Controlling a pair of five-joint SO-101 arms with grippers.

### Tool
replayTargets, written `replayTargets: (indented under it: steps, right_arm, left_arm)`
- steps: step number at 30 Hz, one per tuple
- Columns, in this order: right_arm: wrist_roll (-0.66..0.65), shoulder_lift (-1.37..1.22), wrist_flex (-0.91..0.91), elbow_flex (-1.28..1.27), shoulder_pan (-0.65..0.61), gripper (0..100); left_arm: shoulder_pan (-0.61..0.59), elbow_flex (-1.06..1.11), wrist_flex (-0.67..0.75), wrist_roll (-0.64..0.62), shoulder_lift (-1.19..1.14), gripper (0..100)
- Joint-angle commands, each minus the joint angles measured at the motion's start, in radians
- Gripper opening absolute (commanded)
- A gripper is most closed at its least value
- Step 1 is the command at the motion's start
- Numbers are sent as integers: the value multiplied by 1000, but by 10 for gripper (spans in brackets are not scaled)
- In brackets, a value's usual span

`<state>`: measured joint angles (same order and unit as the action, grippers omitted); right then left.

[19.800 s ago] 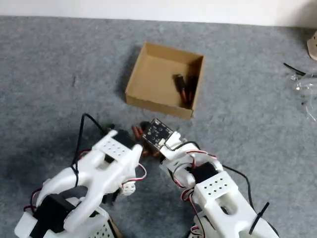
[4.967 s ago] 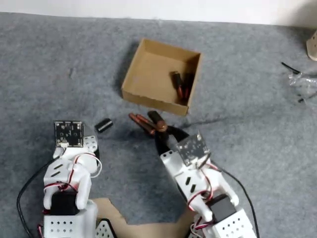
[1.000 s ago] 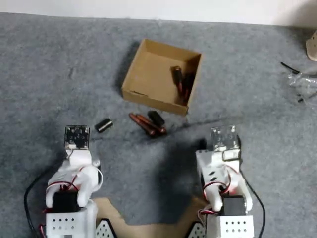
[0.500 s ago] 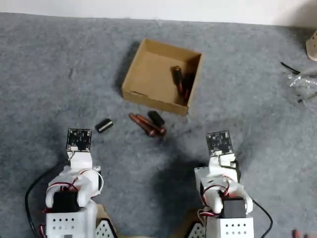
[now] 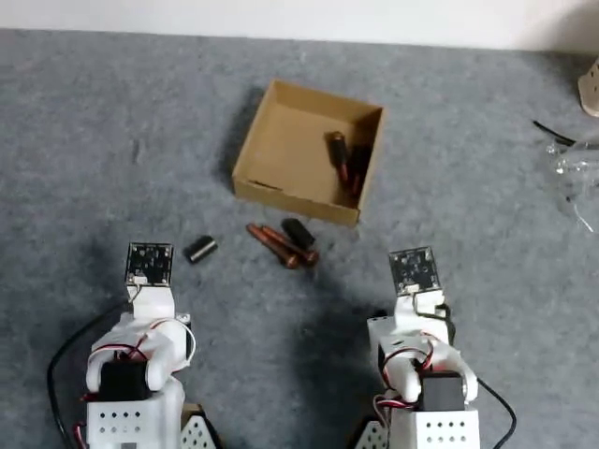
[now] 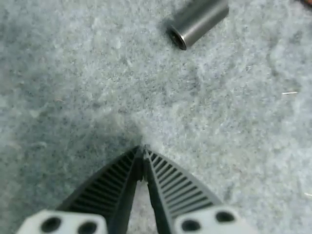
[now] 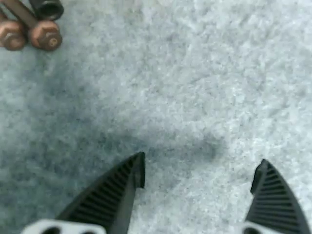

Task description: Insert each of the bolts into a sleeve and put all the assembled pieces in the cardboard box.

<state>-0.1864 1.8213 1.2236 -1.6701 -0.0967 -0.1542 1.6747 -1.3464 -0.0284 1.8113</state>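
Both arms sit by their bases holding nothing, so I'd guess it's between pickups: left gripper (image 6: 143,151) pressed together, right gripper (image 7: 202,161) spread wide. Just in front of the box (image 5: 281,192) lie two bolts (image 5: 281,245) side by side with a sleeve (image 5: 297,230) against them. The second sleeve (image 5: 199,250) is apart, nearer the left arm. The box holds what looks like two finished pieces (image 5: 344,161), hard to count.

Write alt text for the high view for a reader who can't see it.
A cardboard box on grey carpet holds assembled pieces. Before it lie two copper bolts beside a black sleeve, a second sleeve apart; the left arm and right arm sit at the near edge.
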Motion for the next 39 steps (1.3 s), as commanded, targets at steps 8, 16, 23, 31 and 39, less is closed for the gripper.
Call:
replayTargets:
  steps: [8,16,23,31,39]
  right_arm:
    - [-11,15,7,-145,10,321]
    - [-11,15,7,-145,10,321]
    - [-9,15,7,-145,10,321]
    - [-5,15,7,-145,7,321]
    - [-9,15,24,-145,8,321]
  left_arm:
    - [16,21,-8,6,12,7]
    - [16,21,-8,6,12,7]
    - [16,21,-8,6,12,7]
    - [159,21,-8,6,12,7]
    - [24,-62,241,146,13,7]
